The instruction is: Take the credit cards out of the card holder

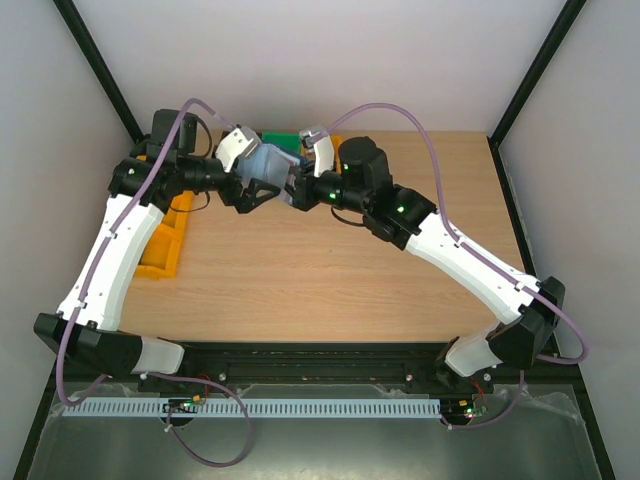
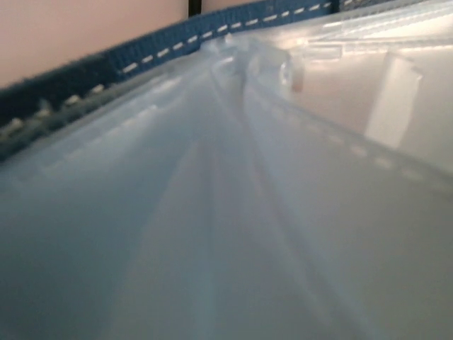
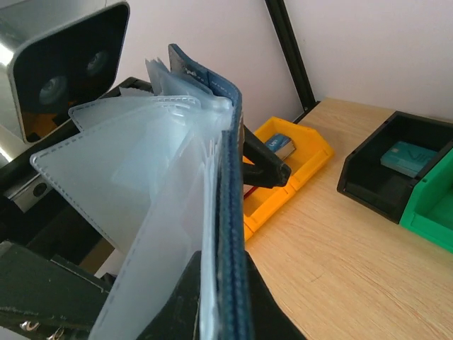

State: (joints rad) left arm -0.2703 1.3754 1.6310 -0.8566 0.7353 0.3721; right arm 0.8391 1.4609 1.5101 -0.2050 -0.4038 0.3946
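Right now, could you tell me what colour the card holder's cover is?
The card holder is dark navy blue outside, clearest in the right wrist view.

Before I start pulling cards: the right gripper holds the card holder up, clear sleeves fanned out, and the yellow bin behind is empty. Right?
Not empty: the right wrist view shows a small blue-and-white object in the yellow bin. The rest stands: the right gripper holds the card holder up, sleeves fanned.
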